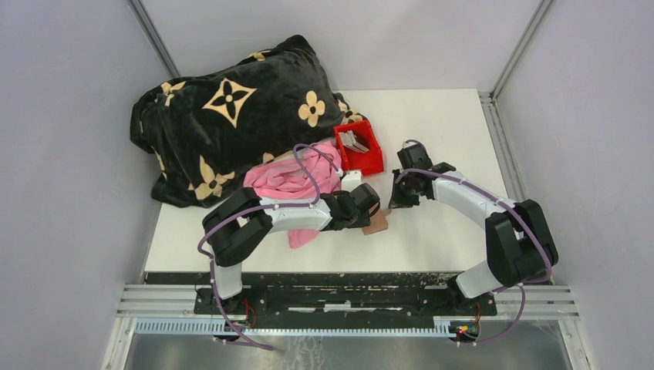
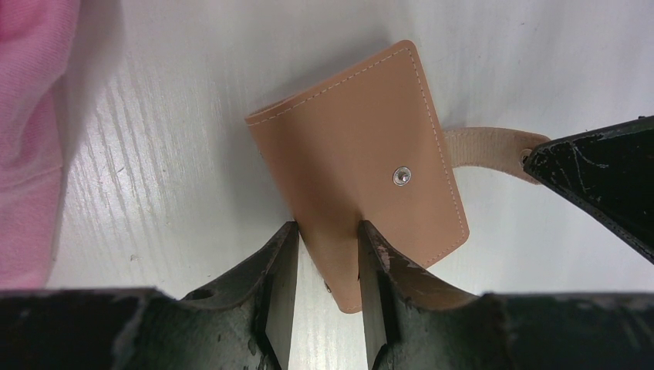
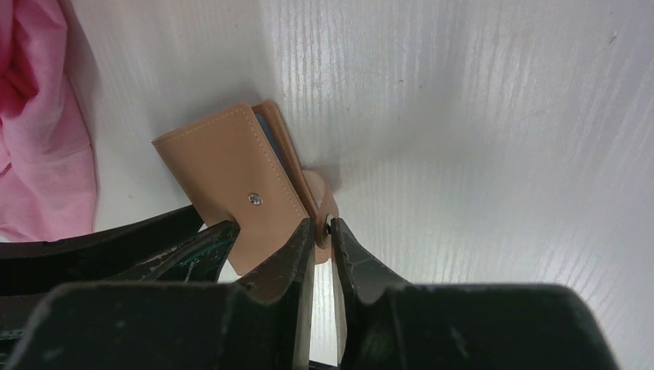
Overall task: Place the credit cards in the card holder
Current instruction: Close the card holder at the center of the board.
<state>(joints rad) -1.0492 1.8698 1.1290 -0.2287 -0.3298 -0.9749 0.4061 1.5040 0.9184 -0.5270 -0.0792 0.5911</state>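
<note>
The card holder (image 2: 362, 154) is a tan leather wallet, folded, with a metal snap on its face, lying at the table's front middle (image 1: 376, 222). My left gripper (image 2: 328, 227) is shut on its near corner, one finger on each side. The holder's short snap tab (image 2: 482, 150) sticks out sideways, and my right gripper (image 3: 322, 226) is shut on the tab's end. A dark grey-blue strip shows inside the holder (image 3: 224, 169). Several grey credit cards (image 1: 353, 141) stand in the red bin.
The red bin (image 1: 374, 160) sits just behind the grippers. A pink cloth (image 1: 293, 181) lies to its left, close to the left arm. A black blanket with gold flowers (image 1: 231, 116) covers the back left of the table.
</note>
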